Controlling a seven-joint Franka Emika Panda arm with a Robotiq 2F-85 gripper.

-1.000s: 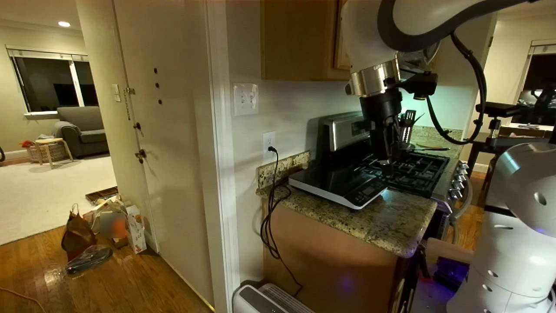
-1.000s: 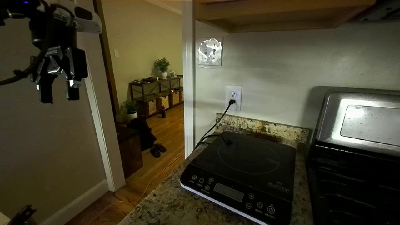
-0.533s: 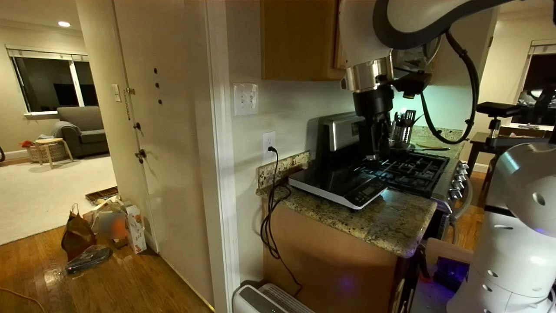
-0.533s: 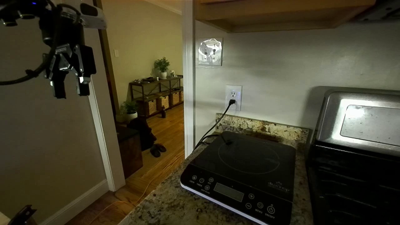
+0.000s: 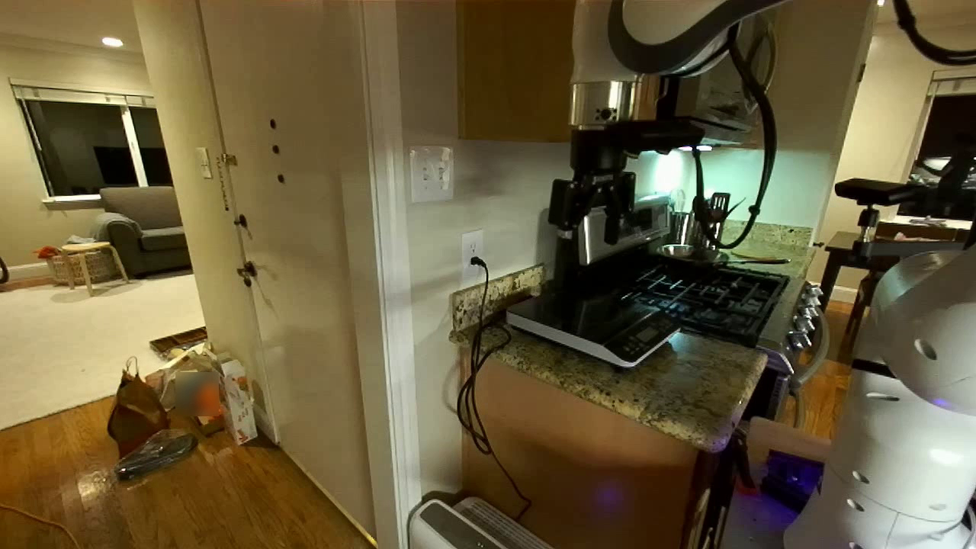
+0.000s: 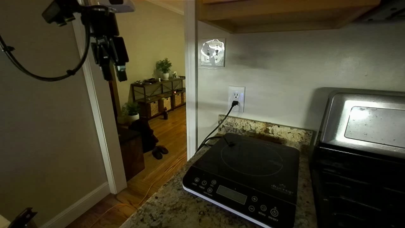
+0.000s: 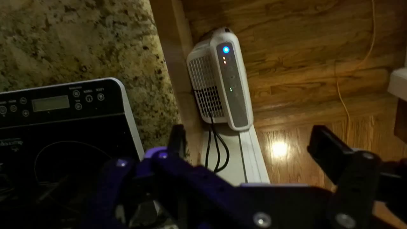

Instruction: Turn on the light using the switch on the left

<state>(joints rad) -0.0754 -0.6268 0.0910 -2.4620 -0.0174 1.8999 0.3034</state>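
The switch (image 5: 425,174) is the left one on a small white wall plate beside the door frame. It also shows in an exterior view (image 6: 208,52), where glare covers part of the plate. My gripper (image 5: 589,235) is open and empty, pointing down. In an exterior view the gripper (image 6: 115,77) hangs in the air to the left of the plate, clearly apart from it. In the wrist view its two fingers (image 7: 248,133) are wide apart with nothing between them. The switch is out of the wrist view.
A white outlet (image 5: 472,252) with a plugged black cord sits below the plate. A black induction cooktop (image 5: 595,324) lies on the granite counter (image 5: 671,389). A wooden cabinet (image 5: 518,69) hangs above. A white appliance (image 7: 222,79) stands on the floor.
My gripper has risen and turned. It has moved left toward the switch plate in an exterior view, and right toward it in an exterior view from elsewhere. It has stayed open.
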